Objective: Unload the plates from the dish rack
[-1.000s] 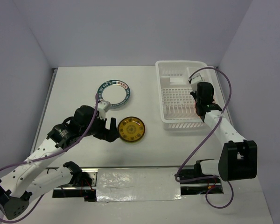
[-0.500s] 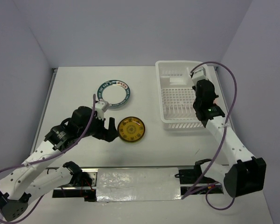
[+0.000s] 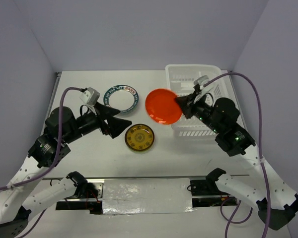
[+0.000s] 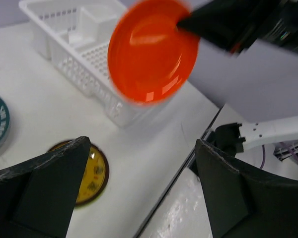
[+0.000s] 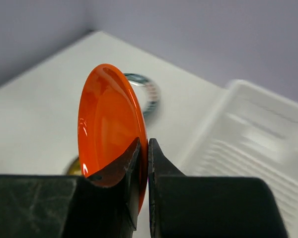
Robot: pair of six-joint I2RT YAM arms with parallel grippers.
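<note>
Orange-red plate (image 3: 163, 106) is now leaving the dish rack (image 3: 186, 131), your right gripper (image 3: 181, 103) pinching its rim, your left gripper (image 3: 122, 124) rising wide open and empty for a likely handover.

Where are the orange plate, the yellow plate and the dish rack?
orange plate (image 3: 163, 106), top external view, centre of its face.
yellow plate (image 3: 139, 137), top external view, its patterned middle.
dish rack (image 3: 188, 67), top external view, far rim.

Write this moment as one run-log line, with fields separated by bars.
right gripper: shut on orange-red plate, beside dish rack | left gripper: open, empty | on table: teal-rimmed plate, yellow plate
</note>
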